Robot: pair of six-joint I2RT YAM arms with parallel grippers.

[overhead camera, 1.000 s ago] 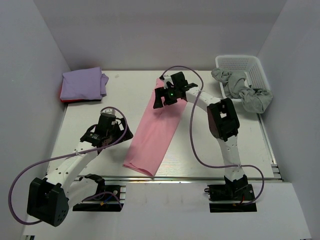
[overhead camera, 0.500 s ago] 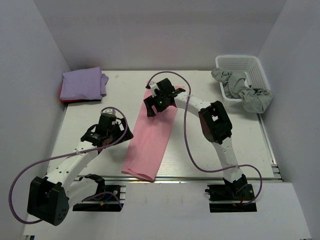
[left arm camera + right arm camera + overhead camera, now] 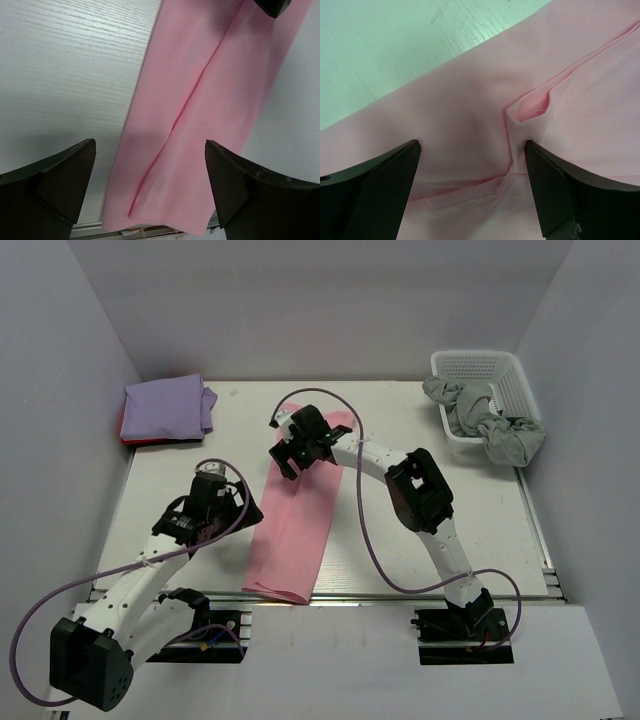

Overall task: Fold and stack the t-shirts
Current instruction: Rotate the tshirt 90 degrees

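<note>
The light pink t-shirt lies folded into a long narrow strip, running from the table's middle back to its front edge. My right gripper hovers open over its far end; the right wrist view shows open jaws over puckered pink cloth. My left gripper is open and empty just left of the strip, which shows under it in the left wrist view. The folded lavender t-shirt lies at the back left on the red one, of which only an edge shows.
A white basket stands at the back right with grey cloths hanging over its rim. White walls close in the table at the left, back and right. The metal front rail runs under the shirt's near end.
My right gripper has moved left and a little nearer across the far end of the pink shirt. The strip has shifted slightly left and toward the front. The left arm has drawn back slightly.
</note>
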